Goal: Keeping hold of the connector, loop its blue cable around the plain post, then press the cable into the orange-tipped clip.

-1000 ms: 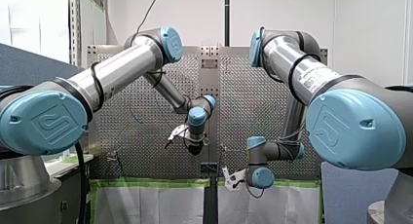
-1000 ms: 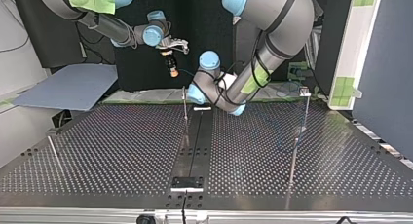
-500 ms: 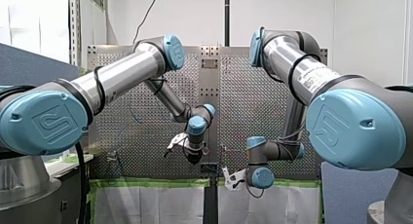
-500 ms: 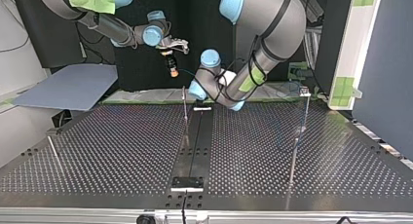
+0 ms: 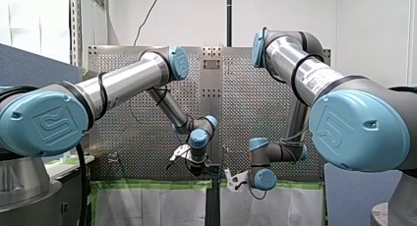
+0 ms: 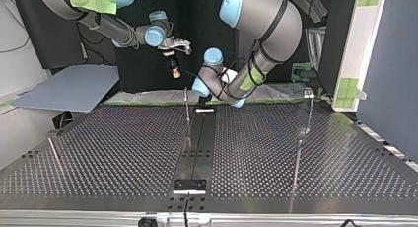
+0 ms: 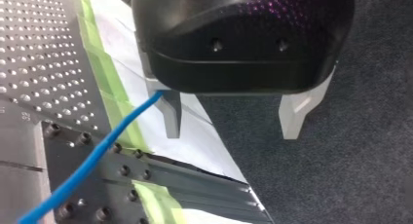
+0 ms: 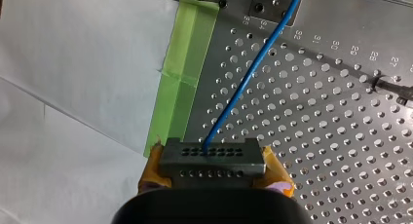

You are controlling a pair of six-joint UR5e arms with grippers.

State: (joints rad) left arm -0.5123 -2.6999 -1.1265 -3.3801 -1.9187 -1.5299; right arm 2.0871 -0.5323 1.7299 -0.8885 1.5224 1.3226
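In the right wrist view my right gripper is shut, its yellow pads clamping a grey metal connector. The blue cable leaves the connector and runs away over the perforated plate. In the top view this gripper hangs above the table's far edge. My left gripper is open with nothing between its pale fingers. The cable passes along the outer side of one finger. A thin upright post stands near the middle of the far edge. I see no orange tip on any post.
A taller rod with a small head stands at the top view's right. A short tilted rod is at its left. Green tape and white sheet line the perforated table edge below both grippers. A dark plate sits at the near middle.
In the front view my left arm has stretched out and its gripper has sunk toward the table's taped edge. My right arm and the connector have stayed where they were.
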